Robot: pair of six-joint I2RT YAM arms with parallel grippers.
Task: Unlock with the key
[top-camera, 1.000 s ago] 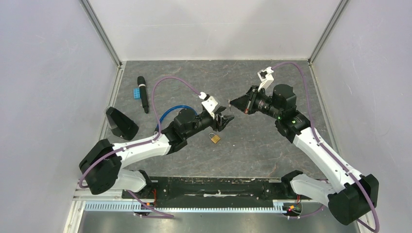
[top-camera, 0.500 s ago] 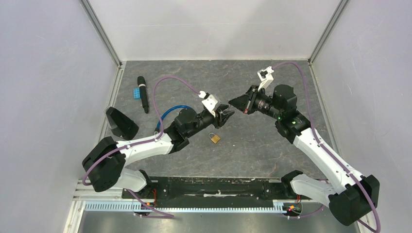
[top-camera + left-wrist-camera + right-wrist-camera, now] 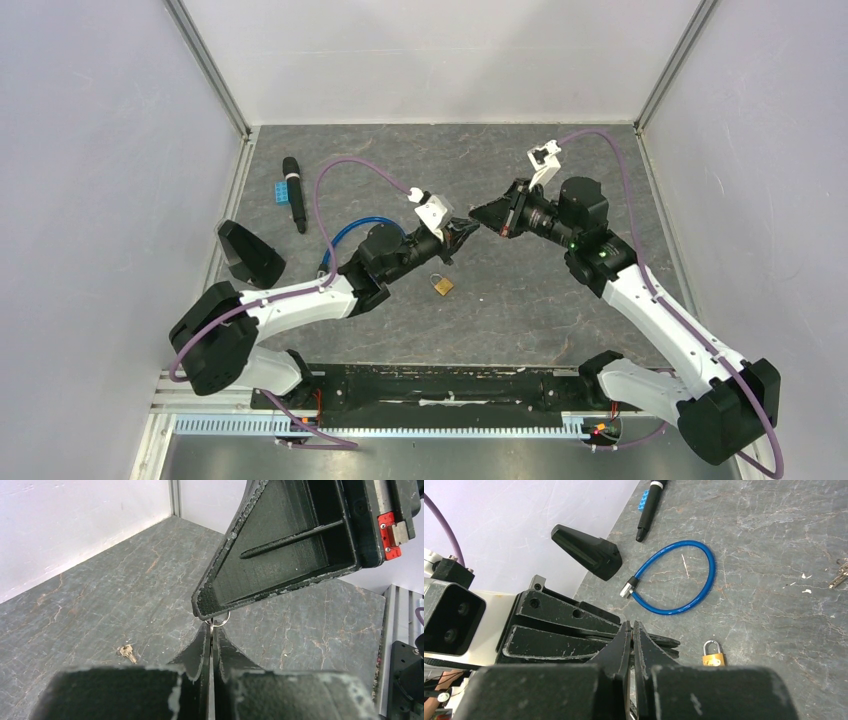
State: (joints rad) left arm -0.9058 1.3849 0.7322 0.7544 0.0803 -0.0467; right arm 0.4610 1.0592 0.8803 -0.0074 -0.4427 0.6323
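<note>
Starting at your left, the left gripper is pinching tight on the key ring, with a thin sliver of metal showing between its fingers, and it is hanging in the air above the table. Meeting it tip to tip from the right, the right gripper is clenched too, its tip sitting on the same ring, so both appear to be gripping it at once.

The padlock is lying flat on the table, just toward the arm bases from the left gripper and touching neither. Its long axis is running away from the bases, shackle toward the far wall and body nearer the arms. By my reading the keyhole is facing the near edge, so you are needing to bring the key in from that side. The left arm is sitting nearer.

Further left, a black wedge, a black marker, a blue brick and a blue cable loop are lying well apart from the padlock, blocking nothing. A spare key is lying on the table beyond the grippers. Only the right gripper's hold is standing in your way.
</note>
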